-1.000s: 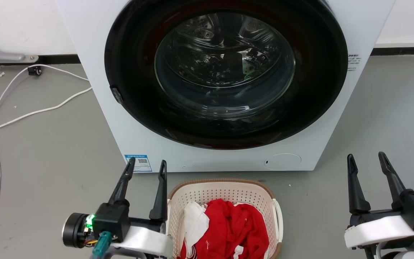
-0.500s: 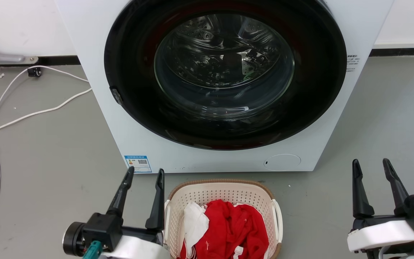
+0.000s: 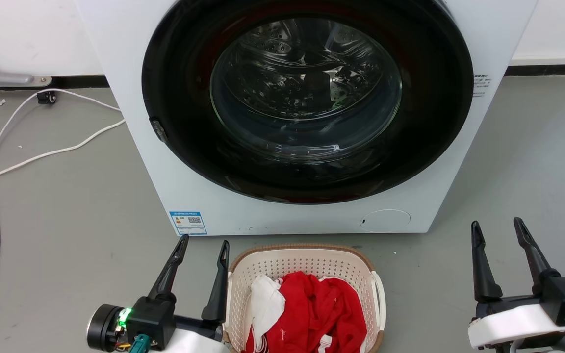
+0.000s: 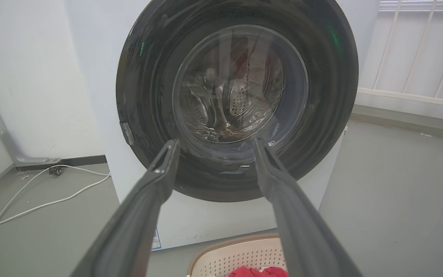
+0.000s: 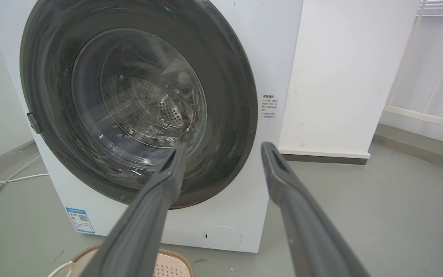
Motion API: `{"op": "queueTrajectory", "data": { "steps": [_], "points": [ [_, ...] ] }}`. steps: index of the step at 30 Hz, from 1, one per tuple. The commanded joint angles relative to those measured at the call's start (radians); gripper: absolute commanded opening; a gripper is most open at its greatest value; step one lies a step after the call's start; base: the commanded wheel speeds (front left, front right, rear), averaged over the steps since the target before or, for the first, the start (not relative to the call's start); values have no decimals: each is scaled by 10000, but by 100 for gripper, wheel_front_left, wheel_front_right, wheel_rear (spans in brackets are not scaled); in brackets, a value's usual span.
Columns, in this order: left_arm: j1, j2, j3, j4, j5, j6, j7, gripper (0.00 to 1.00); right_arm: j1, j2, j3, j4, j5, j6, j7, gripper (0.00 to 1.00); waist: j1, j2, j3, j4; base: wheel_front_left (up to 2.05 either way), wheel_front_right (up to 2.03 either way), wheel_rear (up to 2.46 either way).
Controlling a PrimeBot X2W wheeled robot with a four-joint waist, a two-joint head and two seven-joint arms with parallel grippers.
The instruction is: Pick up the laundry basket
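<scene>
The cream perforated plastic laundry basket with a brown woven-look rim (image 3: 307, 248) sits on the floor directly in front of the robot, close to the foot of the large white front-loading washing machine (image 3: 130, 122). It is loaded with crumpled red clothes (image 3: 321, 309) and a white cloth (image 3: 265, 299). Both pincers are open and empty. The left pincer (image 3: 204, 241) has its inner finger just beside the basket's white left handle (image 3: 228, 294), while the right pincer (image 3: 495, 223) hangs well apart from the white right handle (image 3: 378, 294). That unevenness looks like the main hazard: if one side closes and lifts before the other has a hold, the basket would likely tilt and spill its load, or skid across the floor. A sideways nudge from the left finger could also push the light plastic away, or forward against the machine's front panel. The thin handles and perforated walls probably give long, narrow fingers little to bite on, so a shallow hold may slip once the weight comes on. The smooth grey floor (image 3: 66, 220) appears hard and slick, offering little friction. A loose white cable (image 3: 42, 154) trails over it at the far left, well clear of the basket but a possible snag for the wheels. Behind stand plain white walls with a dark skirting, and pale railings (image 4: 417, 57) at the right.
</scene>
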Motion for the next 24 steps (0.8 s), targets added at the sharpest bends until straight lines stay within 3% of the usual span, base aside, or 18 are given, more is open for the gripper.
{"op": "queueTrajectory", "data": {
  "steps": [1, 24],
  "points": [
    [98, -32, 96, 54, -19, -46, -74, 100, 81, 9, 11, 31, 10, -3, -22, 100, 0, -1, -2, 7, 0, 0, 0],
    [43, -173, 382, 197, -121, -197, -63, 100, 6, 9, 87, 170, 256, -3, -20, 100, 0, -1, 21, 93, 0, 0, 0]
  ]
}}
